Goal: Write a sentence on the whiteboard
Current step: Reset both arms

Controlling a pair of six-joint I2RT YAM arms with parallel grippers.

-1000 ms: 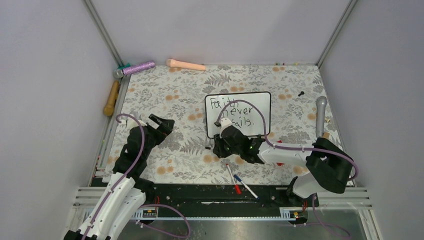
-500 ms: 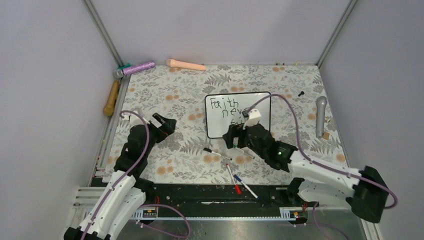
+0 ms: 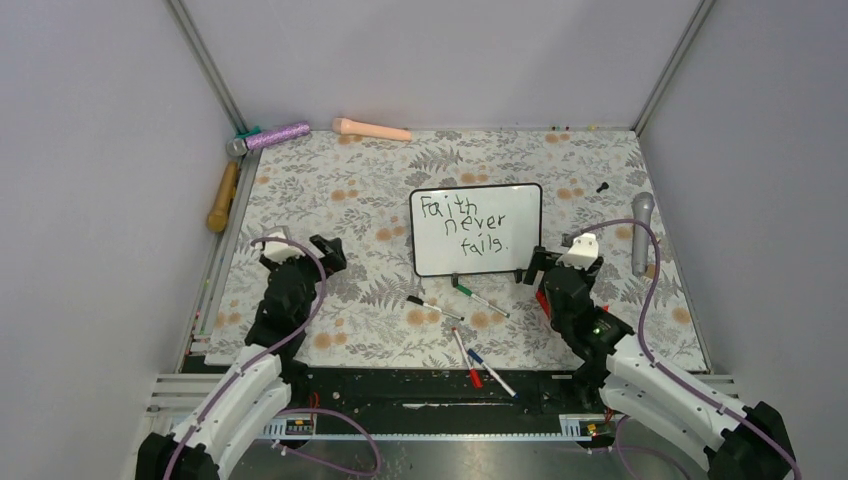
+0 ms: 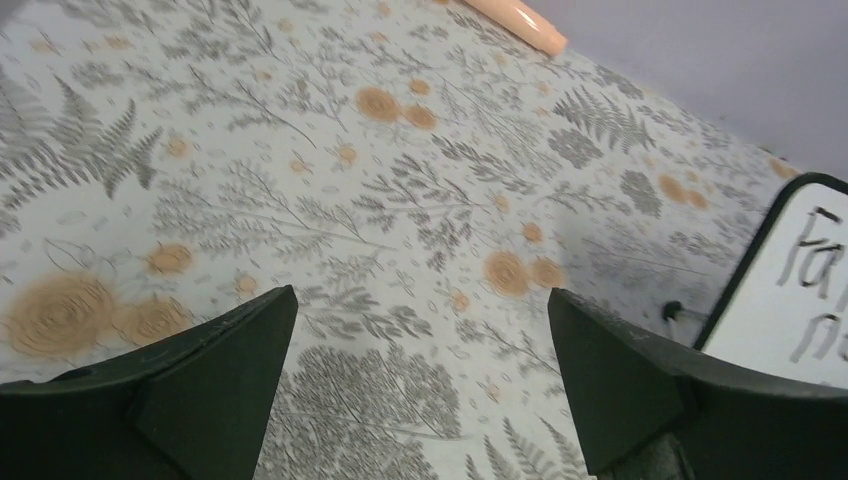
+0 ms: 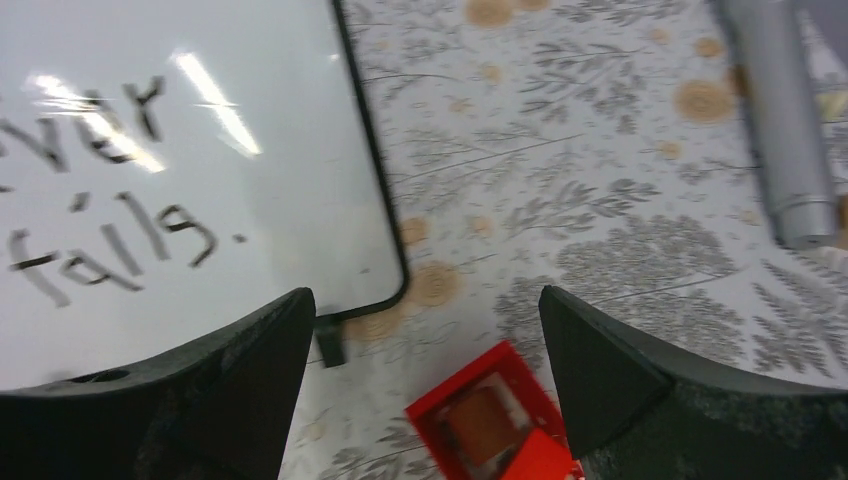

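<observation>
The small, glossy white, thin-black-framed whiteboard [image 3: 476, 229] is propped up on the floral-patterned tabletop [image 3: 340, 180], right of centre. It is bearing the black handwritten sentence [image 3: 463, 226] "Faith never fails." in three lines. The left tool [image 4: 418, 370] is standing wide open and empty, well apart from the board. The right tool [image 5: 422, 300] is hovering wide open and empty just beside the board's near right corner, over a small red square object [image 5: 485, 425].

Right wrist view, whiteboard [image 5: 280, 200] cut by left edge, sentence [image 5: 140, 225] partly lost, red object [image 5: 480, 420] blurred, microphone [image 5: 775, 120] cropped
</observation>
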